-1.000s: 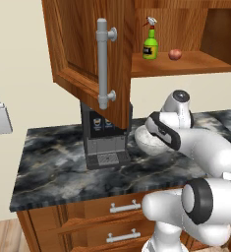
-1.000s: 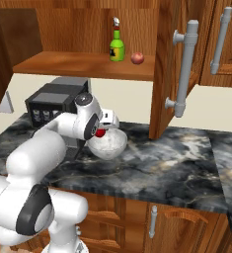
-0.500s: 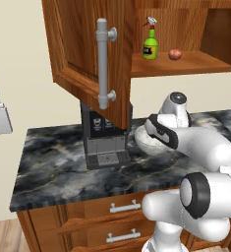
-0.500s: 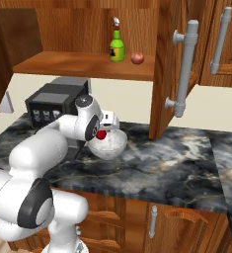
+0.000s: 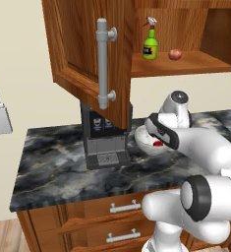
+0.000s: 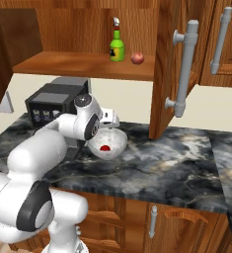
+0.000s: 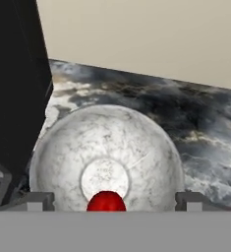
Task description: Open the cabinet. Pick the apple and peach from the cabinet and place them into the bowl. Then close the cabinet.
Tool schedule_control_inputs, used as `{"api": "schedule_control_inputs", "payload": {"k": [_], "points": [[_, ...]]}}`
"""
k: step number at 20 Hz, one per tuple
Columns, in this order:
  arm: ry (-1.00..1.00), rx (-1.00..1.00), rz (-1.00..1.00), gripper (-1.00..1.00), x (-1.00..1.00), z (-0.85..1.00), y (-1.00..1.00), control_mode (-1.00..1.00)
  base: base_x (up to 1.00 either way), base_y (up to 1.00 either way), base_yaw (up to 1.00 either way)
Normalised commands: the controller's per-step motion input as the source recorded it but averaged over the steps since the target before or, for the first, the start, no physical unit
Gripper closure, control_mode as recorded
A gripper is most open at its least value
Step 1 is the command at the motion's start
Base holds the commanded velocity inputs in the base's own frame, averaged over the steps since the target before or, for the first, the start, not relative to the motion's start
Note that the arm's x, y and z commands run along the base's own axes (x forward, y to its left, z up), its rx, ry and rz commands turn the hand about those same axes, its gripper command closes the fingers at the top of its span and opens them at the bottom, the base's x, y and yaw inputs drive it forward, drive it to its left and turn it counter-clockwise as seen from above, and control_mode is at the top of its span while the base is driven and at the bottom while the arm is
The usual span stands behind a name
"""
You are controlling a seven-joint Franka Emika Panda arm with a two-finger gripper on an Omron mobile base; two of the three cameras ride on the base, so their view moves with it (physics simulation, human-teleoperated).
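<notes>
One apple (image 5: pixel 158 143) lies in the bowl (image 5: pixel 142 136) in the left base view, red and low against the wall, with the gripper (image 5: pixel 158 136) right over it; one peach (image 5: pixel 174 54) sits on the shelf of the open cabinet (image 5: pixel 90 54), just beside one green bottle (image 5: pixel 150 45). From the right base view the count holds: one apple (image 6: pixel 105 147) in one bowl (image 6: pixel 113 144) on the counter (image 6: pixel 176 168), one peach (image 6: pixel 136 58) on the shelf, one bottle (image 6: pixel 117 47), one coffee machine (image 6: pixel 53 101) close to the left of the bowl. The hand view looks down into the bowl (image 7: pixel 151 147), the apple (image 7: pixel 106 201) at its bottom, and the two fingertips (image 7: pixel 34 201) stand wide apart, holding nothing. The peach is probably light, round and easily bruised, apt to roll; a gentle pinch across its widest middle would suit, approached clear of the bottle.
</notes>
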Motion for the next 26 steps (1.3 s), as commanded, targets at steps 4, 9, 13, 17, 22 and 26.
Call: {"api": "schedule_control_inputs", "payload": {"k": [4,9,13,17,22,26], "points": [[-0.16,0.00,-0.02,-1.00,-0.19,0.86,0.00,-1.00,0.00,0.00,0.00],[-0.20,0.00,-0.10,-1.00,-0.47,0.88,-0.06,-1.00,0.00,0.00,0.00],[-0.20,0.00,-0.14,-1.00,-0.56,0.94,-0.10,-1.00,0.00,0.00,0.00],[-0.22,0.00,-0.16,-1.00,-0.59,0.94,-0.15,-1.00,0.00,0.00,0.00],[-0.22,0.00,-0.18,-1.00,-0.64,0.95,-0.20,-1.00,0.00,0.00,0.00],[-0.19,0.00,-0.18,-1.00,-0.54,0.98,-0.27,-1.00,0.00,0.00,0.00]]}}
